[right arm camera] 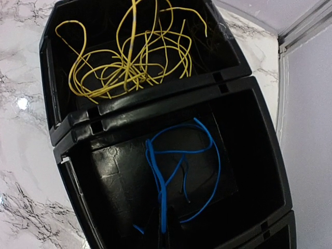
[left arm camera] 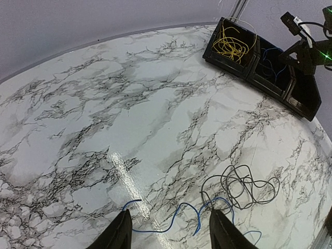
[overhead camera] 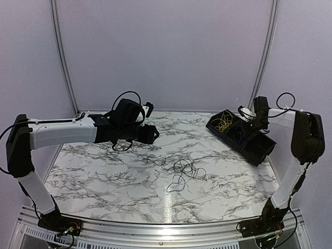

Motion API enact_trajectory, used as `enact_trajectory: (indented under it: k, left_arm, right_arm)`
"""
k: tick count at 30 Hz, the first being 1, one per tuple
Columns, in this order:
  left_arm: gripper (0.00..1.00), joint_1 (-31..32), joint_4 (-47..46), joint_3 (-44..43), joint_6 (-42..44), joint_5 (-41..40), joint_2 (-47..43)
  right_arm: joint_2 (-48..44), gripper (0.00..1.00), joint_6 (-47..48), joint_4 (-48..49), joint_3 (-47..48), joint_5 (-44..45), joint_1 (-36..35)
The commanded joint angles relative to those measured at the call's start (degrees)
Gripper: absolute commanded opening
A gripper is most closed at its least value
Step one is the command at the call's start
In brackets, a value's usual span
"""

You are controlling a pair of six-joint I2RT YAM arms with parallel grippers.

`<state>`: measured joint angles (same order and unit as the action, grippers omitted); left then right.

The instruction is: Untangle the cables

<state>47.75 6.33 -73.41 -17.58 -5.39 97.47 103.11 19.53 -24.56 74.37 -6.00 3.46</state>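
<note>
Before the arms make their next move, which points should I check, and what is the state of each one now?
1. Left gripper open and holding nothing: ok.
2. Blue cable on the table lies under the gap between the left fingers: ok.
3. That cable is free of the black cable: not ok, the two cross at one end.
4. Yellow cables are alone in their own compartment of the bin: ok.
5. Right gripper is free of the blue cable in the middle compartment: cannot tell, since its tips sit right at the wire.
</note>
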Motion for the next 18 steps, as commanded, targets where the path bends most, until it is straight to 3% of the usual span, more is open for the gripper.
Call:
enact_trajectory:
  k: [1,12,15,18]
  left_arm:
    - [0.53,-0.04,0.44,0.13,-0.23,0.78,1.22]
    - [0.53,-0.06,0.44,0.12,-0.44,0.91,1.5]
    - [0.53,-0.03,0.52,0.02,-0.38,0.91,1.44]
    - [0.54,-0.1,0.53,0.03,-0.2,0.89,1.3]
  right_arm:
    - [-0.09,0.0,0.09,-0.59,1.72,2.9,0.49]
    - [7.3,0.0,0.54,-3.94,7.3,2.38,0.49]
    - [5.56,0.07,0.92,-5.01,7.17,1.64,0.49]
    - [1.53,0.25,1.02,-5.3,6.16,1.93,0.49]
